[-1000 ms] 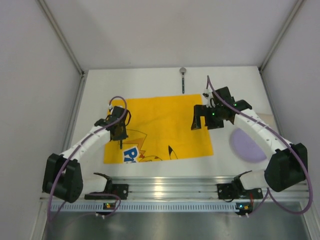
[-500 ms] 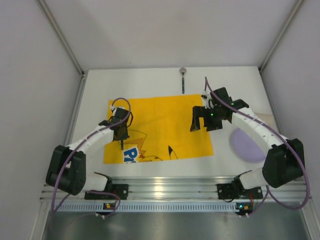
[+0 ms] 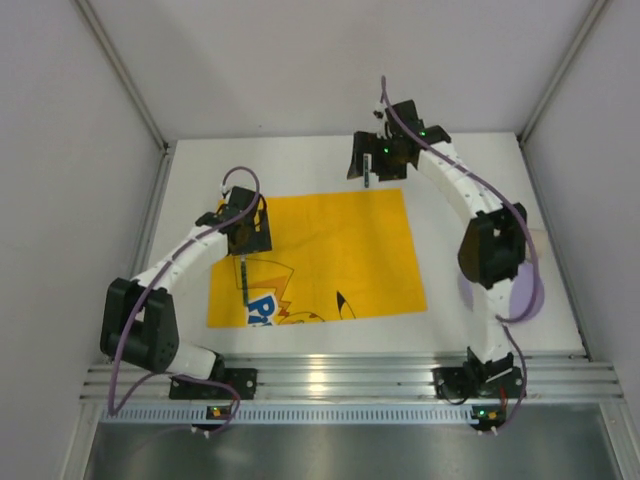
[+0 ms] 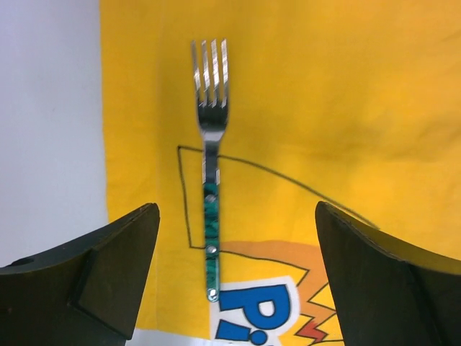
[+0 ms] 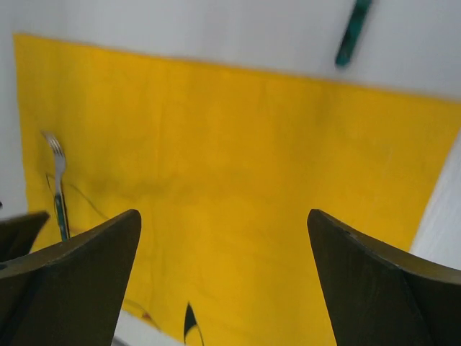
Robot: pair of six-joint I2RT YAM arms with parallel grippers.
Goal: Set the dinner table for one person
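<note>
Fork [image 4: 209, 180] is lying on the yellow placemat [image 4: 324, 108] covering the white dinner table [image 3: 300, 165] in its middle. Left gripper [image 4: 234, 241] is hovering above it, jaws apart. Right gripper [image 5: 223, 245], likewise spread, is hovering near the far edge.

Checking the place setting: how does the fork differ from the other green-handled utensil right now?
The fork lies on the yellow placemat, near its left edge; the other utensil lies on the bare white dinner table beyond the mat. The fork shows whole, tines included; the other utensil shows only its handle. Both have green handles.
</note>
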